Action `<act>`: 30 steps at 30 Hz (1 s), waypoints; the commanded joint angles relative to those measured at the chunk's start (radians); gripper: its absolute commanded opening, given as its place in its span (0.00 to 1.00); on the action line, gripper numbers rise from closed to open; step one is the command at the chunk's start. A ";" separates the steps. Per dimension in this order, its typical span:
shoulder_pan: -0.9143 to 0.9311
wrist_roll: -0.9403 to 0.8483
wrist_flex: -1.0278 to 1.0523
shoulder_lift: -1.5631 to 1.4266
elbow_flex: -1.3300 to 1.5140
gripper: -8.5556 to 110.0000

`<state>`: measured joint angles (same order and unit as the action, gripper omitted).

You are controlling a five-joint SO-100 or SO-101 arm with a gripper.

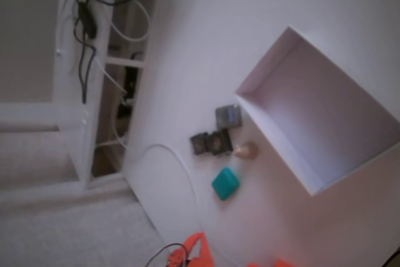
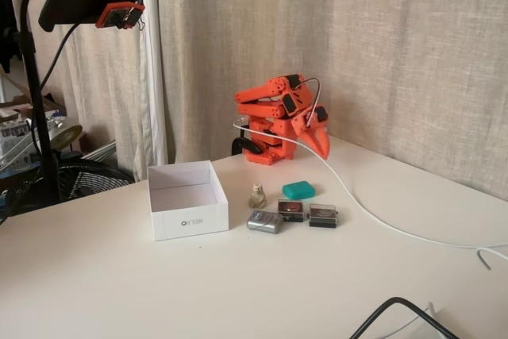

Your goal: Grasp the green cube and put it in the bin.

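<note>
The green cube [image 1: 225, 183] [image 2: 298, 190] lies on the white table, a small teal block with rounded corners. The bin [image 1: 270, 70] [image 2: 190, 220] is a large white open box, separated from the cube by a small beige figurine [image 1: 245, 150] [image 2: 256, 194]. In the fixed view from the front, the orange arm [image 2: 274, 113] sits folded at the back of the table. Its gripper [image 2: 321, 144] points down behind and above the cube, apart from it, looking shut with nothing in it. The tilted fixed view shows only orange arm parts [image 1: 195, 249] at the bottom edge.
Two dark grey blocks [image 2: 291, 209] [image 2: 323, 214] and a silver one [image 2: 264, 221] lie in front of the cube. A white cable [image 2: 373, 213] runs from the arm across the table to the right. A camera on a black stand [image 2: 95, 7] rises at the left, above the table's left edge.
</note>
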<state>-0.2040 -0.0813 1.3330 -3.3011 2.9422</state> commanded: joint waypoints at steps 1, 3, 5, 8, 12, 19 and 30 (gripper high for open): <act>-0.015 0.002 -0.032 -0.009 0.000 0.09; -0.009 0.002 -0.032 0.014 -0.029 0.22; -0.037 0.002 -0.014 0.077 -0.100 0.35; -0.054 0.000 0.000 0.242 -0.258 0.49; -0.071 0.000 0.094 0.506 -0.571 0.58; -0.049 0.002 0.334 0.925 -1.146 0.58; 0.127 0.000 0.416 1.491 -1.637 0.58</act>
<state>-0.1197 -0.0813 1.7457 -1.8991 1.4128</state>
